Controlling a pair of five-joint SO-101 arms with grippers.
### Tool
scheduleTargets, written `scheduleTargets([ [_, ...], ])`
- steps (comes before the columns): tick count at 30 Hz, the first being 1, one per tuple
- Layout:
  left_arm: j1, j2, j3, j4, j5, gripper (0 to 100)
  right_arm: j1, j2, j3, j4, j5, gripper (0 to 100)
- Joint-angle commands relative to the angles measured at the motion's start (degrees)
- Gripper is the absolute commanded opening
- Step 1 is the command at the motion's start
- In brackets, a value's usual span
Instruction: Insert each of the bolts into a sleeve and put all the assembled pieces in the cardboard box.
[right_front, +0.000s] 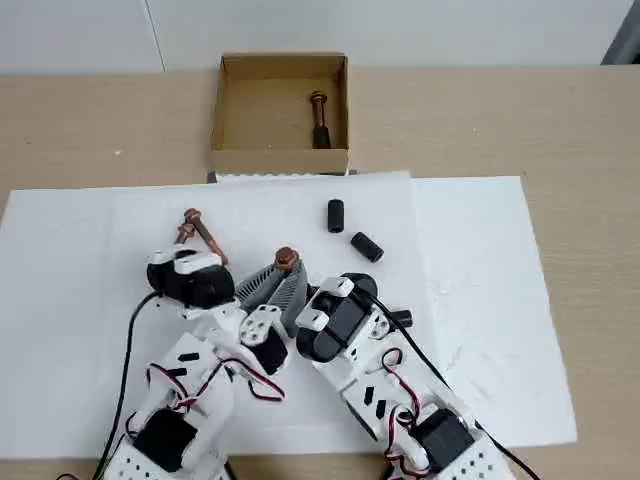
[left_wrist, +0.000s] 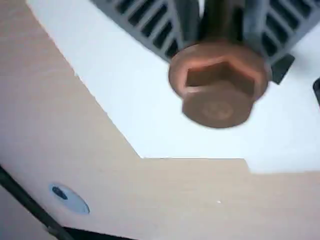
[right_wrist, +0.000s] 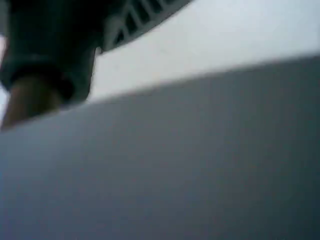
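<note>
While the left gripper is pinching a copper-coloured bolt by its shank over the middle of the white paper sheet, every free sleeve is lying off to that bolt's right. Its ribbed fingers are pressing on both sides of the shank, parted only by the shank's width. The hex head is standing above them, pointing mainly upward. The bolt's long axis is running across the fingers, roughly upright, so its threaded end is pointing down below them, hidden.

The far sleeve is lying near the sheet's far edge with its axis running far to near. The slanted sleeve is resting just beside it, angling from far-left to near-right. A third sleeve is poking out from beside the right arm, its axis running across the sheet. All three are lying nearer the right arm than the left. What the right gripper is holding, if anything, I cannot tell.

I am judging that a sleeve is going to have to come onto the hidden shank end from below, across the line of the fingers.

Two spare bolts are crossing each other on the sheet's left half. The cardboard box is sitting against the sheet's far edge, and one finished piece is lying along its right wall, head toward the far wall.
</note>
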Motion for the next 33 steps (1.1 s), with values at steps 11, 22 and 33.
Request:
scheduleTargets([
  [11,2.2,-0.44,-0.66,9.14,-3.78,0,-0.31,-0.84,-3.69,-1.45,0.44,0.3],
  [22,4.84,-0.44,-0.75,8.7,-3.78,2,-0.31,-0.84,-4.22,-1.45,0.44,0.3],
  [33,4.4,-0.44,-1.54,8.88,-5.1,18,-0.31,-0.84,-4.04,-1.19,0.44,0.3],
])
